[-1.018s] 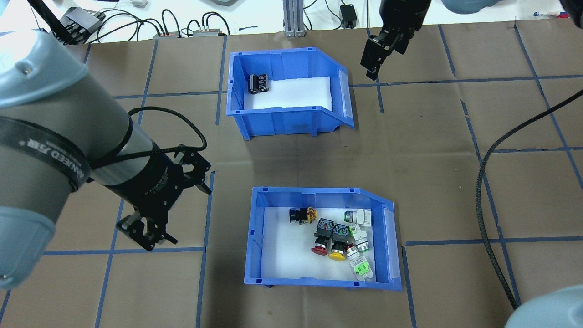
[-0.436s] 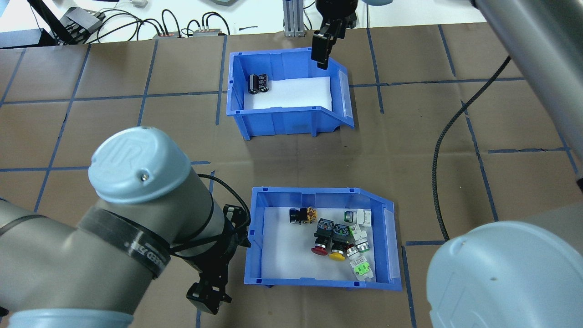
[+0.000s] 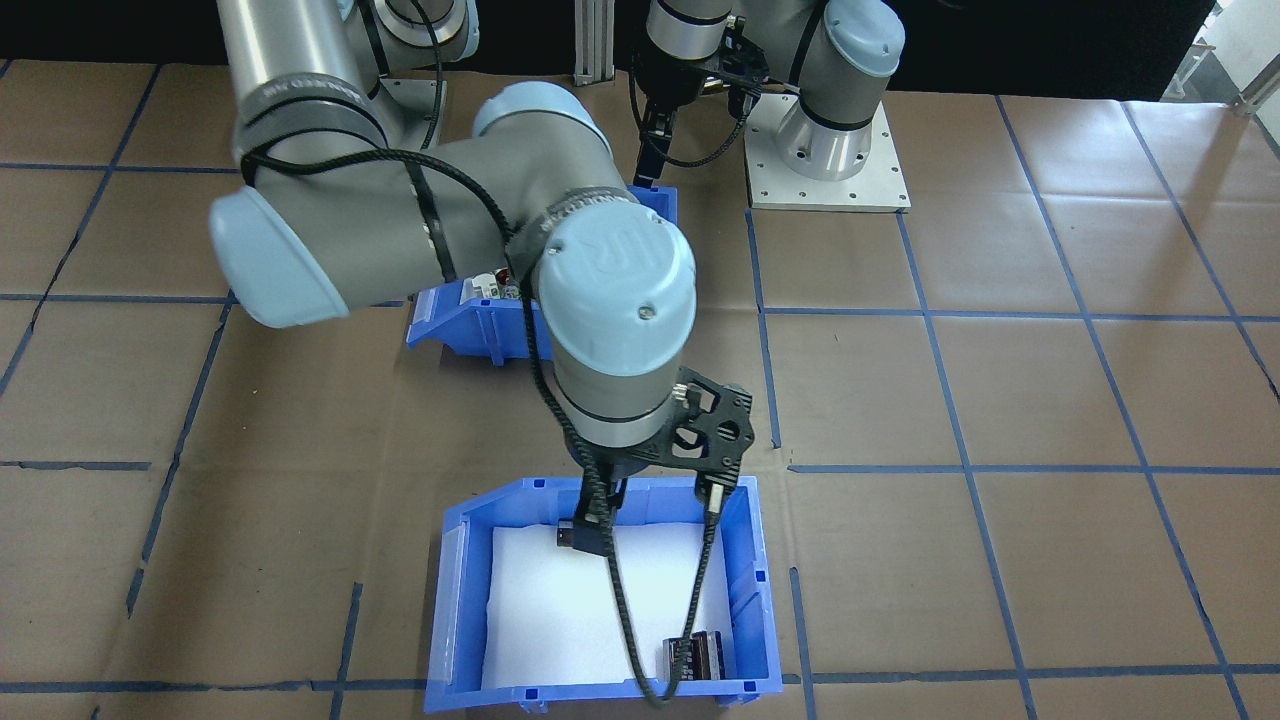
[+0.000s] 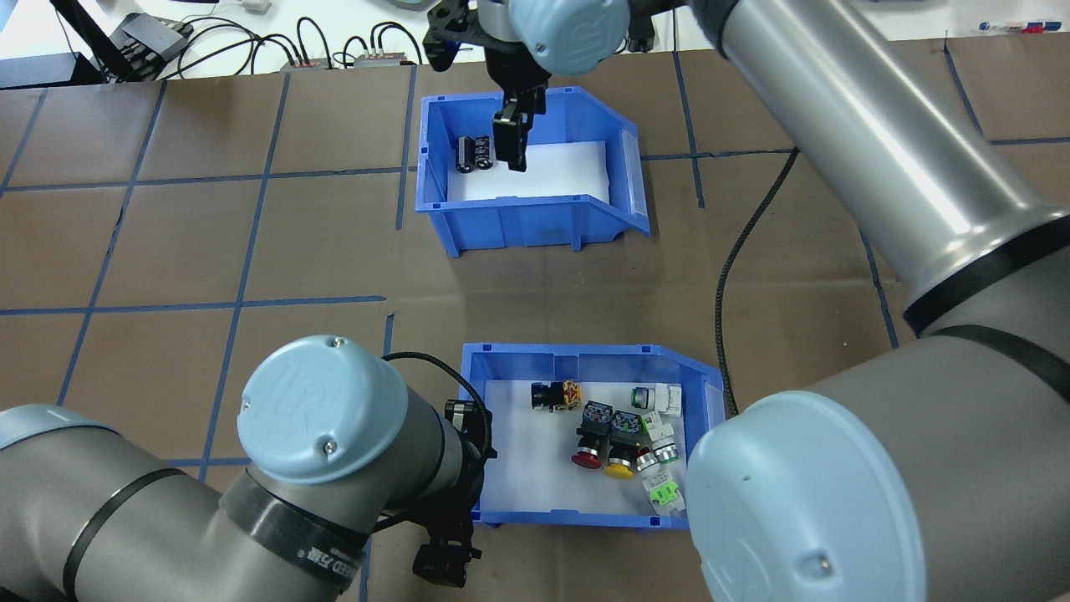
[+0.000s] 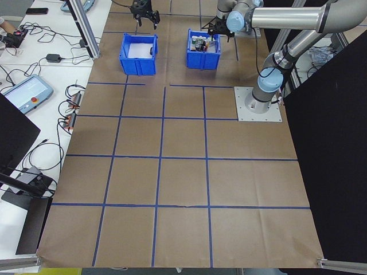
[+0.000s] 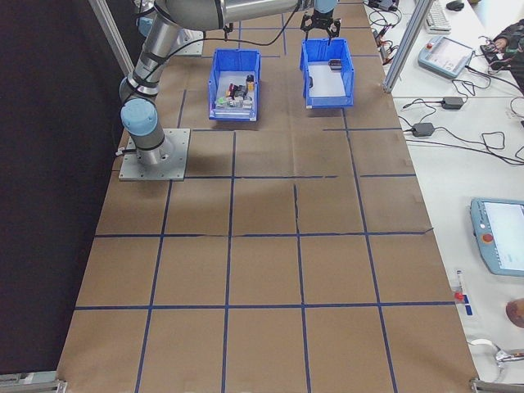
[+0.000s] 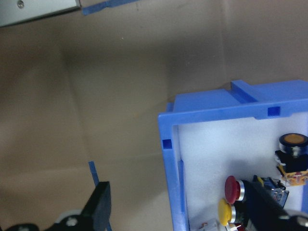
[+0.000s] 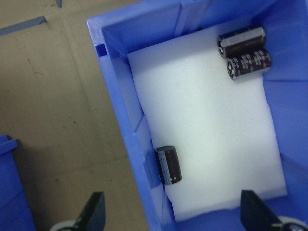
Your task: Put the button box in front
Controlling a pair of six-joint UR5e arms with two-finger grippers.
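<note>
The button box [image 4: 585,520] is a blue bin with white foam, holding red, yellow, green and white push-buttons [image 4: 619,439]; it lies nearer the robot. My left gripper [image 7: 185,211] is open at its closed left end, with the line of the near long wall [image 7: 169,183] between the fingers. The box also shows partly behind the right arm [image 3: 450,315]. My right gripper [image 8: 173,211] is open over the other blue bin [image 4: 535,226], which holds black cylinders [image 8: 243,48]; both fingers hang above the foam inside.
Brown paper with a blue tape grid covers the table [image 4: 167,251]. The right arm's black cable [image 4: 736,251] hangs between the two bins. Wires and small boxes [image 4: 334,50] and an aluminium post [image 4: 535,33] stand beyond the far edge.
My left arm swung right and down to the button box's left end. My right gripper moved left from beyond the far bin's open end to above its inside. Neither bin shifted.
</note>
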